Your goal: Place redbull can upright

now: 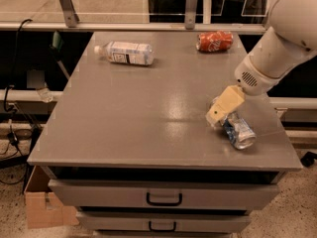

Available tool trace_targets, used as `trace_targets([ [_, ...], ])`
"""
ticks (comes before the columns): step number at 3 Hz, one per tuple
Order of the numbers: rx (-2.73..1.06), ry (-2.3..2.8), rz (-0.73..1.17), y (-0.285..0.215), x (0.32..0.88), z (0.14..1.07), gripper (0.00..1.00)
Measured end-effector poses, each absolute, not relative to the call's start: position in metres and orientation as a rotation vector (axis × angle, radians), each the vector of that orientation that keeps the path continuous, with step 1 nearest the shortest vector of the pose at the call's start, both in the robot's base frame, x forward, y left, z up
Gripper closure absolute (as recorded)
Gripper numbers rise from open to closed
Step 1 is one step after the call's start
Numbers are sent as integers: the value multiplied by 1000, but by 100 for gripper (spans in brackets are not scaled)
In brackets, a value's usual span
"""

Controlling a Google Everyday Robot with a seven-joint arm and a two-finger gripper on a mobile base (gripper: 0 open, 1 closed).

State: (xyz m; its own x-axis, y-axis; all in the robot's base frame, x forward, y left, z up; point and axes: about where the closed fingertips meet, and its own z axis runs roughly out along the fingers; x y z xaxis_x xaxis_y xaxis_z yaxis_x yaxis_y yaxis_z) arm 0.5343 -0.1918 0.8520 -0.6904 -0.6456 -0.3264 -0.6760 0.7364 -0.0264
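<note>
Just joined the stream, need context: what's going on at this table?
The gripper sits low over the near-right part of the table, at the far end of the redbull can, which lies on its side, not yet upright. Whether it has hold of the can is unclear. A plastic bottle and a red soda can lie on their sides at the back, untouched.

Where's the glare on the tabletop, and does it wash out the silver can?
In the camera view, a pale sheen lies on the middle of the table, left of the gripper; the silver can, lying on its side under the gripper near the front right corner, is outside it and not washed out; the space behind the table is dark.
</note>
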Motion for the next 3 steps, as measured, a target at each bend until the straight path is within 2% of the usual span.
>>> trace_targets([
  [1,-951,2674,145,-188,536,836,30],
  [3,-904,2602,209,-179,545,862,76],
])
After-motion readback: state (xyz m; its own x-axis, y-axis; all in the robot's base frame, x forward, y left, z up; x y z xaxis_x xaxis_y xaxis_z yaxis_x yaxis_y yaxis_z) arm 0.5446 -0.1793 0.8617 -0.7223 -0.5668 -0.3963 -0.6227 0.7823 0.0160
